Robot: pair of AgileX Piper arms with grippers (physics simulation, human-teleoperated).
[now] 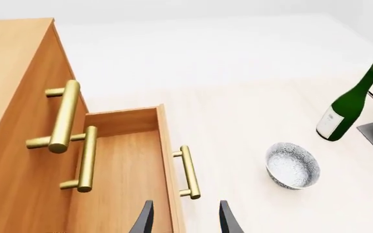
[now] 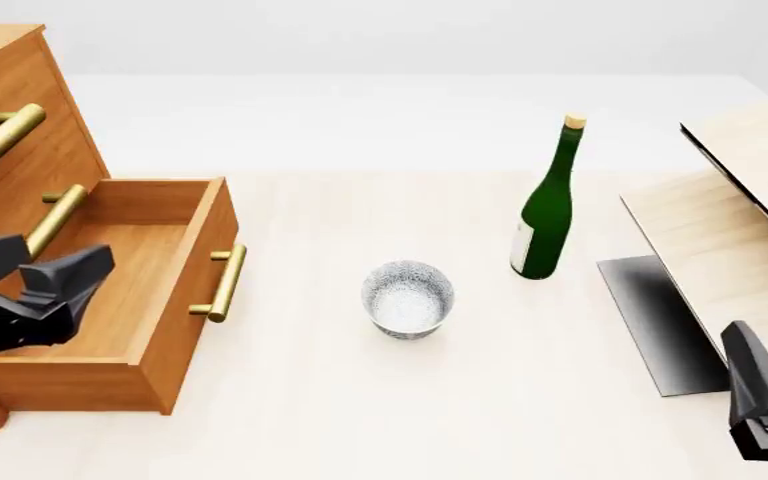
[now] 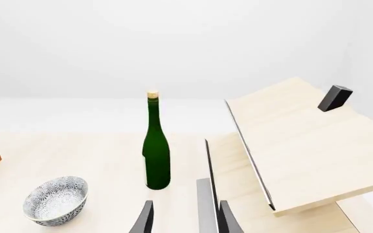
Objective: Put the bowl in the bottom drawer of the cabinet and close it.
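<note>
One bowl (image 2: 408,298) is seen upright on the table (image 2: 357,400), untouched by either arm, between the open bottom drawer (image 2: 157,290) of the cabinet (image 2: 11,130) and a green bottle (image 2: 546,205) that stands just beyond it toward the right. The drawer is pulled well out, its brass handle (image 2: 225,283) facing the bowl and its inside bare where it can be seen. The opening step is judged done; the pick-up of the bowl is not yet begun. The left gripper (image 1: 185,218) is held above the drawer's front edge with its fingers parted and nothing between them. The right gripper (image 3: 185,218) is kept low near the table's right side by a pale slanted board (image 2: 744,200), fingers likewise apart and unloaded. A descent over the bowl's rim is called for next, one finger inside and one outside, with the bottle avoided.
</note>
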